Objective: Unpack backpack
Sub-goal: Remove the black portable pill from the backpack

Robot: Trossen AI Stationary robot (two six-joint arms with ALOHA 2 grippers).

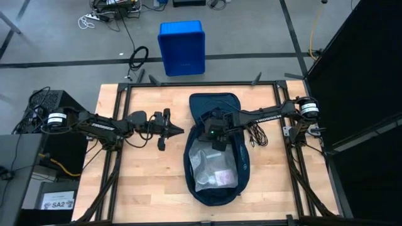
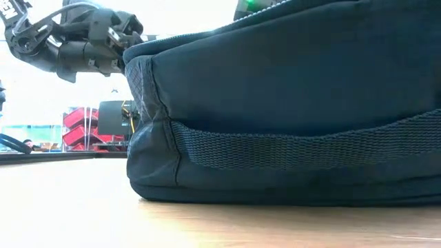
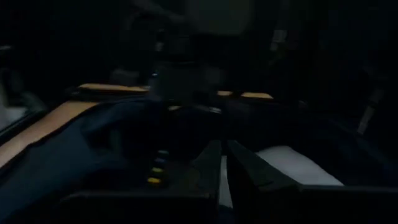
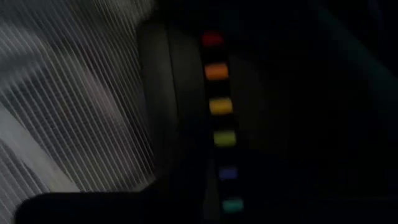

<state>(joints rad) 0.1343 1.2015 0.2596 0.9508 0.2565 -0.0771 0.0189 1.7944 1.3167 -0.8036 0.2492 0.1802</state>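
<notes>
Right gripper (image 1: 214, 139) reaches down into the open mouth of the backpack (image 1: 242, 162), close over its upper half; from the wrist camera only a dark rounded object with a row of coloured dots (image 4: 219, 118) and a striped pale surface (image 4: 74, 106) show right in front of it, and the fingers are slightly apart, but whether they hold anything cannot be told. Left gripper (image 1: 178, 130) hangs just beside the backpack's left edge, its fingers pressed together to a point aimed at the bag, holding nothing. Lying in the middle of the wooden table (image 1: 132, 188), the backpack is unzipped, its dark navy fabric spread open, with a clear plastic bag (image 1: 212, 169) showing inside, in the half nearer the front edge of the table. From table height the backpack's side and a woven strap (image 2: 289, 148) fill most of the view. Beyond the table, past the backpack's far end, a bright blue bin (image 1: 181, 47) stands on the floor
</notes>
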